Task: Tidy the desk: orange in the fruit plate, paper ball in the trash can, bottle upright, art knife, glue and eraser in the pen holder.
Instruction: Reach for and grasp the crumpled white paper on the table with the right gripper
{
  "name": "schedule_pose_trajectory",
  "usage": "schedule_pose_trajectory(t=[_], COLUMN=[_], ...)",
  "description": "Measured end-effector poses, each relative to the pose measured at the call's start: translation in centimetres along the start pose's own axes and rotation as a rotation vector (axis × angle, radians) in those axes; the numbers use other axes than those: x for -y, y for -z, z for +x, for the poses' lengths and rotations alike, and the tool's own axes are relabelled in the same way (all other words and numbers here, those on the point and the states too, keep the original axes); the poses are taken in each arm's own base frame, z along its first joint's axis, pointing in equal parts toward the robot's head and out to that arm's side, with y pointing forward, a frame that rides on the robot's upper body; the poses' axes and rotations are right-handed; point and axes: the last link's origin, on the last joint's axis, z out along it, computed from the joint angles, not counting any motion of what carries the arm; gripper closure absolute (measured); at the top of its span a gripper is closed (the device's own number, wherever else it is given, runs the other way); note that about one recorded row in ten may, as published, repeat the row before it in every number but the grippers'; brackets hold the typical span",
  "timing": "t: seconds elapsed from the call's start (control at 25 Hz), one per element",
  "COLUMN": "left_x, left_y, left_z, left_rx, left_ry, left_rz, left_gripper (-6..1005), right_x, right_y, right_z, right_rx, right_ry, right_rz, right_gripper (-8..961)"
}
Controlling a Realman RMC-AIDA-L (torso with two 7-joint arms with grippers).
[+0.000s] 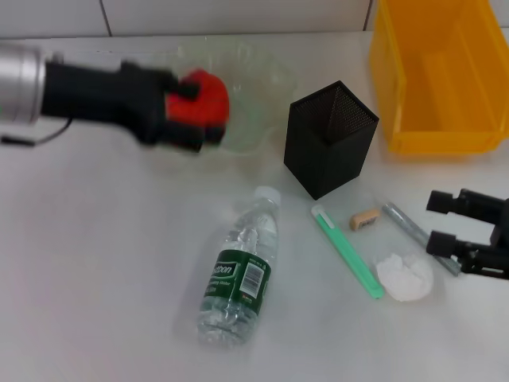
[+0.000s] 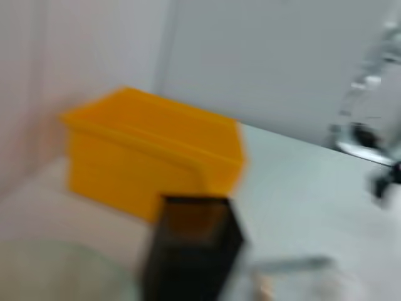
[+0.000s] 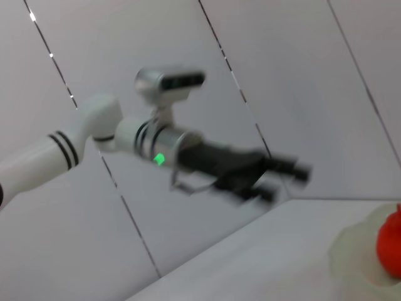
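The red-orange orange [image 1: 211, 97] lies in the pale-green glass fruit plate [image 1: 264, 78] at the back. My left gripper [image 1: 199, 113] hangs over it. In the right wrist view the left gripper [image 3: 285, 182] is open and empty, apart from the orange [image 3: 393, 246] in the plate [image 3: 354, 251]. The bottle [image 1: 238, 274] lies on its side at the front. A green art knife [image 1: 347, 251], the tan eraser [image 1: 365, 219], a grey glue stick [image 1: 412, 231] and the white paper ball [image 1: 404, 276] lie right of it. My right gripper [image 1: 449, 224] is open and empty beside the paper ball.
The black mesh pen holder [image 1: 330, 139] stands upright mid-table, also seen in the left wrist view [image 2: 191, 251]. The yellow trash can [image 1: 441, 76] stands at the back right, and also shows in the left wrist view [image 2: 156, 157]. A white tiled wall runs behind the table.
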Motion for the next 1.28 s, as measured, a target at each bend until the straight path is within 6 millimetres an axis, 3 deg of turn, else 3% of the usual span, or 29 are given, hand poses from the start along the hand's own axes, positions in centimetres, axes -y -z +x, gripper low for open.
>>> schedule_pose_trajectory(t=[0.04,0.08,0.12,0.2,0.24,0.32,0.4,0.44,0.48,0.56,0.8,1.0,1.28], left_x=[-2.4,-3.3,-3.8,-3.8,-4.8,-5.5,-5.5,-5.9,-5.9,-6.0,-6.2,-6.3,-6.3], left_y=[1.6,1.9,2.1,2.1,2.4,2.6,2.6,3.0,3.1,3.1,2.6,2.3,2.1], left_z=[-2.8,-4.4,-5.3,-5.3,-8.0,-10.0,-10.0,-11.1,-11.3,-11.5,-11.8,-12.0,-12.8], left_rx=[0.036,0.051,0.057,0.057,0.061,0.049,0.049,0.024,0.017,0.01,0.009,0.008,0.011], left_ry=[0.03,0.047,0.063,0.063,0.107,0.148,0.148,0.174,0.178,0.182,0.195,0.208,0.233], left_rz=[-0.213,-0.281,-0.316,-0.316,-0.353,-0.368,-0.368,-0.366,-0.367,-0.369,-0.377,-0.374,-0.36], left_gripper=[157,156,156,154,153,153,154,154,154,154,156,156,158], right_x=[0.2,0.3,0.5,0.9,1.2,1.6,1.8,1.9,2.2,2.3,0.9,-1.0,-0.2], right_y=[0.2,0.5,0.7,1.3,1.7,2.3,2.5,2.4,2.1,1.7,-2.6,-6.2,-9.4], right_z=[-0.3,-0.6,-1.0,-1.8,-2.5,-4.1,-6.2,-7.4,-9.6,-10.7,-15.3,-14.6,-10.9], right_rx=[0.006,0.01,0.012,0.004,-0.009,-0.053,-0.138,-0.198,-0.328,-0.4,-0.798,-1.057,-1.212], right_ry=[-0.001,-0.004,-0.007,-0.019,-0.028,-0.057,-0.091,-0.117,-0.144,-0.139,-0.012,0.078,0.121], right_rz=[0.008,0.015,0.02,0.031,0.036,0.042,0.017,0.006,0.021,0.047,0.191,0.278,0.345], right_gripper=[190,190,190,190,190,190,190,190,190,190,191,191,192])
